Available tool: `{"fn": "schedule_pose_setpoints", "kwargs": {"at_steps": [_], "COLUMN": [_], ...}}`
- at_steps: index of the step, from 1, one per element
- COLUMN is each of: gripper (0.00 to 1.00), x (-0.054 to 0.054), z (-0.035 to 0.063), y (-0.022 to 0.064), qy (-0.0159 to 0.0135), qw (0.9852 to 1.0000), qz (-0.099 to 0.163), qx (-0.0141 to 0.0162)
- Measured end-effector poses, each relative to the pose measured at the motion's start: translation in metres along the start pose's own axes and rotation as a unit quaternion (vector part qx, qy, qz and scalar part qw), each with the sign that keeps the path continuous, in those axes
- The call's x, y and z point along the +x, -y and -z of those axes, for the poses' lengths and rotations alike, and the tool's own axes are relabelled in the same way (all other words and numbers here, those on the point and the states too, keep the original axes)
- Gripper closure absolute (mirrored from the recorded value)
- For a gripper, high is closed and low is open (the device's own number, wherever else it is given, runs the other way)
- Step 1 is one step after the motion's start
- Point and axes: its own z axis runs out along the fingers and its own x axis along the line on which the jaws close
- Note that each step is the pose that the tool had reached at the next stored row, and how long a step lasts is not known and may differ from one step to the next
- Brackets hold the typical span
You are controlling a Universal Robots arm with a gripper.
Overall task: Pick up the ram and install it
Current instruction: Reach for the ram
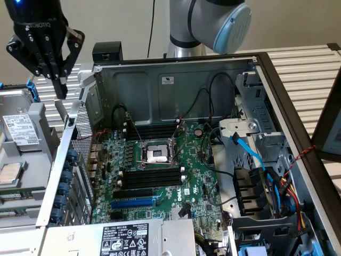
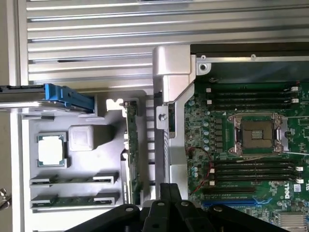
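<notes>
**Ram (image 2: 130, 154) in holders in the tray, closed pincer above**

The ram lies in the grey tray (image 2: 96, 164), outside the open computer case (image 1: 160, 80) and farther out than the expansion card beside the case's side wall. Its long axis runs at right angles to that wall and parallel to the black memory slots (image 2: 251, 169) on the board. Its two green sticks (image 2: 75, 180) lie in holders farther out in the tray, along the same line as the slots and across the expansion card.

The pincer (image 1: 59, 88) is closed, fingertips together, with nothing between them. In the exterior view it hangs well above the tray and touches nothing. On that view's clock face, the tray (image 1: 40, 114) lies at about seven o'clock from it and the memory slots (image 1: 152, 176) between four and five o'clock.

In the wrist view the pincer (image 2: 169, 198) looks down close to the wall. The expansion card's nearer end sits just to the tray side of the fingertips, and its length runs straight away from them. I judge the ram is not yet grasped.
</notes>
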Motion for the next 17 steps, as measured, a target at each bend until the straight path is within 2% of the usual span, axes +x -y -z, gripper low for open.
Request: {"fn": "schedule_pose_setpoints", "kwargs": {"at_steps": [17], "gripper": [0.90], "x": [0.077], "z": [-0.0012], "y": [0.0039], "qy": [-0.0001], "qw": [1.0000], "qz": [0.000], "qx": [0.0000]}}
